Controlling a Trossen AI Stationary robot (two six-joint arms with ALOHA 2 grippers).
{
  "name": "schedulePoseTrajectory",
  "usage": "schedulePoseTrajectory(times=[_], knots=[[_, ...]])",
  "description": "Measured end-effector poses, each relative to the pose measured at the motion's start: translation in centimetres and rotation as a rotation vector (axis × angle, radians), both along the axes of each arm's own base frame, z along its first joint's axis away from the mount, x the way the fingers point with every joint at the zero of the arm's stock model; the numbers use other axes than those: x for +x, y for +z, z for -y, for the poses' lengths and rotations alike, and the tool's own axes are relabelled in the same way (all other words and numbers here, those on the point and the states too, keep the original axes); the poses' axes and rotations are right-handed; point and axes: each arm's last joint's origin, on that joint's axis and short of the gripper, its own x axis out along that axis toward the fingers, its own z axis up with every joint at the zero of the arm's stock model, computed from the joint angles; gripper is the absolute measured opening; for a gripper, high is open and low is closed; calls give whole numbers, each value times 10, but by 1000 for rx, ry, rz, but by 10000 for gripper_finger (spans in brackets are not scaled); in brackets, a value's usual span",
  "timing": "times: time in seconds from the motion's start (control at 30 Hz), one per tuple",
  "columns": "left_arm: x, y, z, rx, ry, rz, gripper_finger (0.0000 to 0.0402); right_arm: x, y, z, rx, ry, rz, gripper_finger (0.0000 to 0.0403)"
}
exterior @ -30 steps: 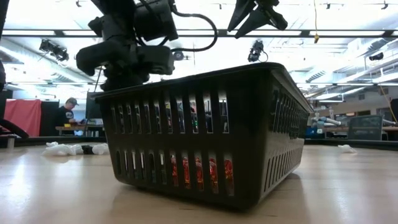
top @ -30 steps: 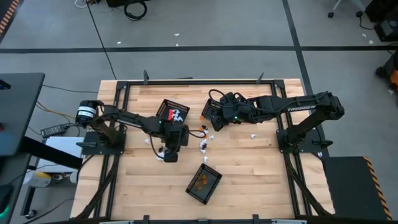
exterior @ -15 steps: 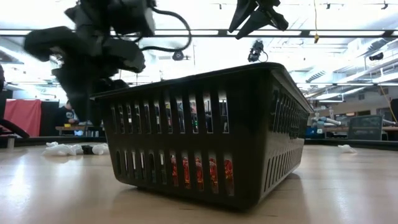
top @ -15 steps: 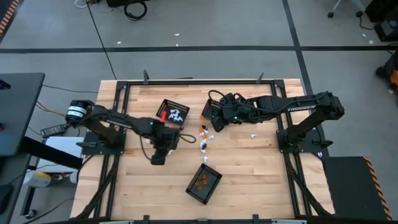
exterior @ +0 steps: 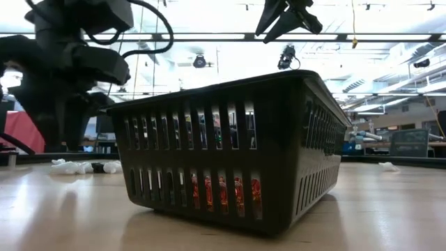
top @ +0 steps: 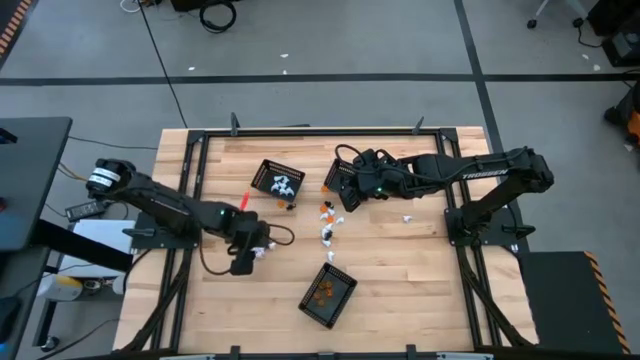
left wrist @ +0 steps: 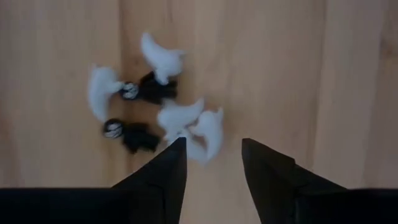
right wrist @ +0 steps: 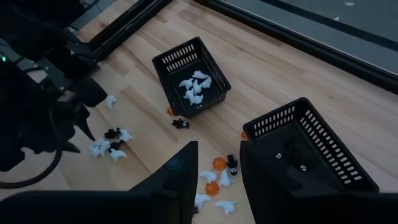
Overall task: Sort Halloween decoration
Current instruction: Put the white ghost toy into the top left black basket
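The Halloween decoration lies scattered: a cluster of white and black trinkets (left wrist: pixel 155 112) on the wood left of centre (top: pixel 262 250), and orange, white and black ones (top: pixel 326 225) at the centre. My left gripper (left wrist: pixel 211 152) hangs open just over the left cluster, pointing down, with a white trinket (left wrist: pixel 208 130) ahead of its tips. My right gripper (right wrist: pixel 217 165) hovers open and high above the far-centre basket (right wrist: pixel 311 149), with nothing between its fingers.
Three black mesh baskets stand on the table. The one at the far left of centre (top: pixel 278 180) holds white trinkets, and the near one (top: pixel 328 296) holds orange ones. The third (top: pixel 338 180) is under my right arm. A black frame rail (top: pixel 300 132) runs around the table.
My left gripper has swung from beside the basket with white trinkets toward the table's left and near edges, and now hangs over the left cluster of trinkets. My right arm has kept still.
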Motion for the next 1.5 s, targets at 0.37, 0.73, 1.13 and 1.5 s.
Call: schedulePoseTrajectory(times=[0.37, 0.73, 1.13, 1.5], knots=[[-4, -7, 14, 97, 13, 18, 246, 1, 0, 1, 1, -2, 7, 124], [6, -30, 21, 174, -31, -15, 226, 1, 1, 1, 7, -6, 16, 124], [6, -30, 22, 167, -34, -17, 168, 1, 1, 1, 9, -5, 17, 124], [5, -30, 21, 172, -35, -21, 155, 1, 1, 1, 8, -6, 17, 124]])
